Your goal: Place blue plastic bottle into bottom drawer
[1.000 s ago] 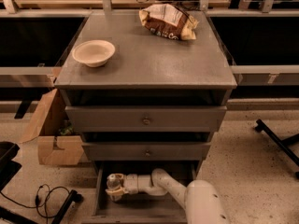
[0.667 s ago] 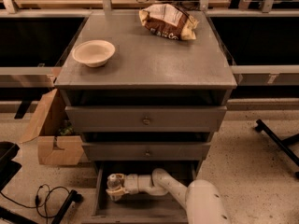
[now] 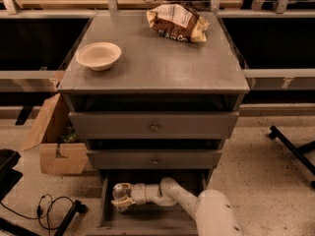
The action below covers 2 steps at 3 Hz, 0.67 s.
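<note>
The bottom drawer (image 3: 147, 219) is pulled open at the foot of the grey cabinet. My white arm reaches into it from the lower right. My gripper (image 3: 121, 198) is at the drawer's left side, opening around the blue plastic bottle (image 3: 118, 190). The bottle is a small clear one with a pale label, and it stands roughly upright just above the drawer floor. Whether its base touches the floor is hidden by the fingers.
Two upper drawers with round knobs (image 3: 154, 128) are closed. A beige bowl (image 3: 98, 55) and a chip bag (image 3: 177, 22) lie on the cabinet top. A cardboard box (image 3: 56, 141) and cables (image 3: 51, 205) sit on the floor at the left. A black chair leg (image 3: 293, 149) is at the right.
</note>
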Each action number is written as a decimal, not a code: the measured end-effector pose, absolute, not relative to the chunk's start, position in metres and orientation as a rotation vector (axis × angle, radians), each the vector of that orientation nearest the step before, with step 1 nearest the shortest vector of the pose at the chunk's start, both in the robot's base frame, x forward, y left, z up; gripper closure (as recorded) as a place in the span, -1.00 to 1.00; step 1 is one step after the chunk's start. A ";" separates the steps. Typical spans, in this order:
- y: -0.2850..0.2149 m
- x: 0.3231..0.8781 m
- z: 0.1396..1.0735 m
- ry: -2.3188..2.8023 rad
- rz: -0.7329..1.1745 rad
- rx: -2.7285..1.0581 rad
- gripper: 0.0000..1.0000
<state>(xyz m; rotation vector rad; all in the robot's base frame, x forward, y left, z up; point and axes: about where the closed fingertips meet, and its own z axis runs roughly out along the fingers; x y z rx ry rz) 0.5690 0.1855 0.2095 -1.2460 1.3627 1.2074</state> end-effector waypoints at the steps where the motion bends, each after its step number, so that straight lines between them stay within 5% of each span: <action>1: 0.186 0.569 0.210 1.363 1.207 -1.246 -0.77; 2: 0.186 0.569 0.210 1.363 1.207 -1.246 -1.00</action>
